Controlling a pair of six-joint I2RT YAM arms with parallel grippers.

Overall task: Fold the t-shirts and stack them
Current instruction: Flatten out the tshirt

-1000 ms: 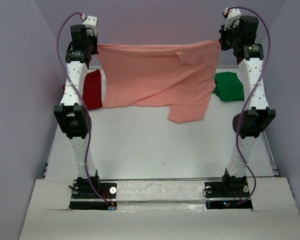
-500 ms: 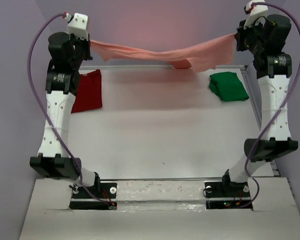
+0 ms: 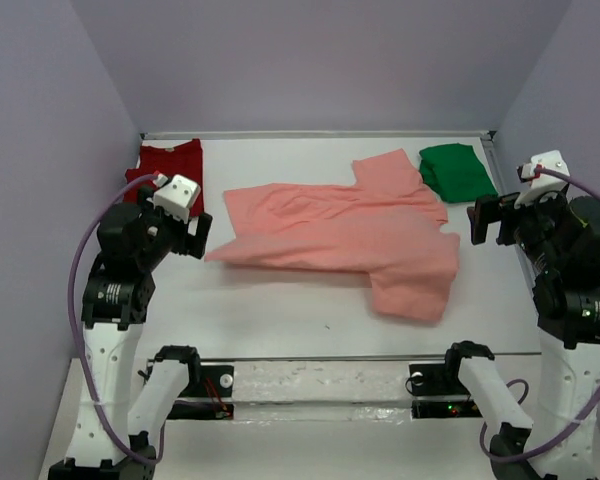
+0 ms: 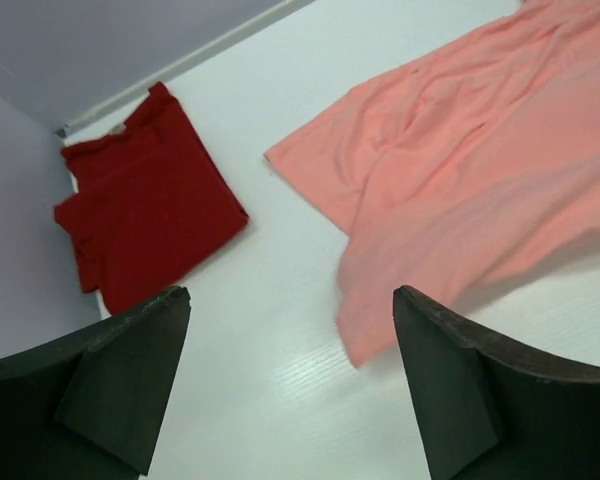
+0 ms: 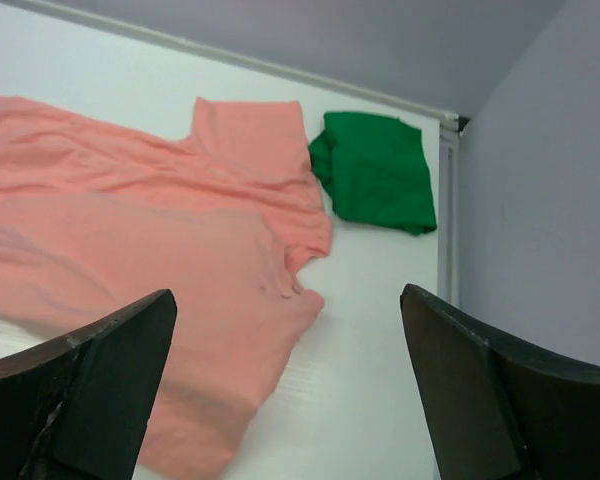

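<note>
Top external view, left to right: dark red t-shirt (image 3: 170, 167) lies flat at the 10 o'clock corner of the white table (image 3: 280, 300), roughly folded, against the left wall. Left gripper (image 3: 192, 238) hangs over the table's left side at about 9 o'clock, pointing toward the middle; left wrist view (image 4: 290, 300) shows its jaws spread wide with nothing between them, only table surface and the near hem corner of the salmon-pink t-shirt (image 4: 460, 170) below, and the dark red t-shirt (image 4: 145, 220) off at 10 o'clock. Salmon-pink t-shirt (image 3: 350, 225) lies spread and rumpled across the table centre, unfolded, one sleeve reaching toward 1 o'clock, a lower flap bunched toward 5 o'clock. Bright green t-shirt (image 3: 458, 170) sits folded at the 2 o'clock corner, just beside the pink sleeve; contact cannot be told. Right gripper (image 3: 488, 222) hangs at 3 o'clock near the pink shirt's right edge; right wrist view (image 5: 287, 298) shows jaws wide apart, empty, with the pink shirt (image 5: 130, 220) at 9 o'clock and the green one (image 5: 375, 180) at 12 o'clock.
</note>
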